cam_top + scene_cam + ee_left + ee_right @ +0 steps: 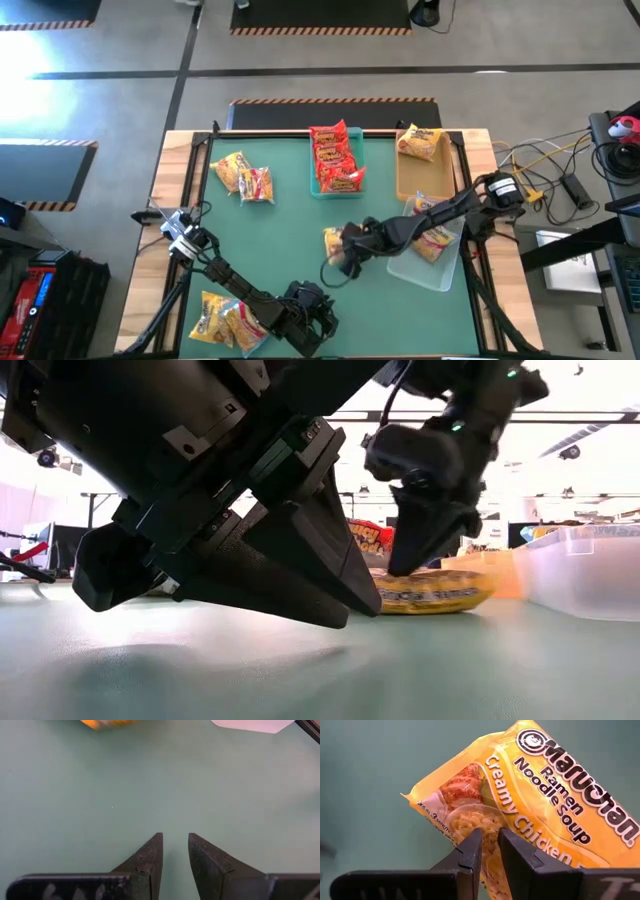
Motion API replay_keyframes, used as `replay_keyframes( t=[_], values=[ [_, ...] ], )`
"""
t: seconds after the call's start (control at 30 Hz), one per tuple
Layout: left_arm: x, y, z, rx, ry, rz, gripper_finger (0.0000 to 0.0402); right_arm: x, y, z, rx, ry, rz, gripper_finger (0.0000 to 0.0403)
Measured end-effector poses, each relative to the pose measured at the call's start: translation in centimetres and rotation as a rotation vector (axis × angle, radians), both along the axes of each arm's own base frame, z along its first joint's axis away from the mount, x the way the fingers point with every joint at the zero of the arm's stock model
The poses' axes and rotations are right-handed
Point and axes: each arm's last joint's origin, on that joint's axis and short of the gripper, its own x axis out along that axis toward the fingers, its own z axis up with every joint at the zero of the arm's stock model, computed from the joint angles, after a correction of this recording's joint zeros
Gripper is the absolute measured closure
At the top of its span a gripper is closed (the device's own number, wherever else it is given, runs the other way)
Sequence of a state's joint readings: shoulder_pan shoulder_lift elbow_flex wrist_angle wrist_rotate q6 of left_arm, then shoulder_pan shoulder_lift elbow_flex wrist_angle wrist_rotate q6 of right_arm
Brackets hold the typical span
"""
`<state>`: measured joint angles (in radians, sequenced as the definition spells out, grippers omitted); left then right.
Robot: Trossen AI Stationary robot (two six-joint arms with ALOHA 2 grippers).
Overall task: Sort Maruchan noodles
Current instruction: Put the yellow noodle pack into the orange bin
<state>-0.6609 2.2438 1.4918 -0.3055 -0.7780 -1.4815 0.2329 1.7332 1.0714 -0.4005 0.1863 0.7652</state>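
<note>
A yellow Maruchan noodles packet point(560, 805) lies flat on the green mat point(290, 230) at mid table, also in the low view point(432, 592). My right gripper point(490, 834) slants down over its near end, its fingers a narrow gap apart. My left gripper point(175, 837) hangs low over bare mat at the near edge point(310, 318), fingers slightly apart and empty. Red packets point(337, 158) lie in a teal tray. One yellow packet point(420, 142) lies in a tan tray. Others point(432, 238) lie in a clear tray. My right gripper stands right at the yellow packet's printed top face point(485, 822), coming from above at a slant. I cannot tell whether its fingertips point(400, 570) touch the packet. The packet lies flat on the mat.
Loose yellow packets lie at the far left point(245, 176) and at the near left corner point(225, 318). The clear tray's wall point(585, 570) stands to the right of the yellow packet. Bare mat lies between the two grippers.
</note>
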Motion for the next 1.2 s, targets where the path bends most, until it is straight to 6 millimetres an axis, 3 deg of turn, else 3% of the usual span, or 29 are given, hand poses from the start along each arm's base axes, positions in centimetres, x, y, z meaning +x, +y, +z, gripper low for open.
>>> replay_keyframes(
  t=[0.3,0.47,0.63,1.03,1.2],
  values=[
    [0.1,0.0,0.0,-0.011,-0.009,0.009,0.0326,1.0,-2.5,1.6,0.069,-0.049,-0.109,0.0339],
    [0.4,0.4,0.0,-0.016,-0.013,0.027,0.0326,0.8,-2.6,3.9,0.028,-0.081,0.03,0.0339],
    [1.1,1.5,0.1,0.011,-0.039,0.078,0.0326,-0.7,-2.7,4.8,-0.081,0.011,0.236,0.0339],
    [5.0,8.8,0.2,0.011,-0.054,0.262,0.0326,-3.8,-4.0,6.0,-0.169,0.236,0.412,0.0339],
    [7.2,11.1,1.9,0.05,-0.061,0.268,0.0326,-4.5,-5.5,6.8,-0.187,0.244,0.415,0.0339]
  ],
)
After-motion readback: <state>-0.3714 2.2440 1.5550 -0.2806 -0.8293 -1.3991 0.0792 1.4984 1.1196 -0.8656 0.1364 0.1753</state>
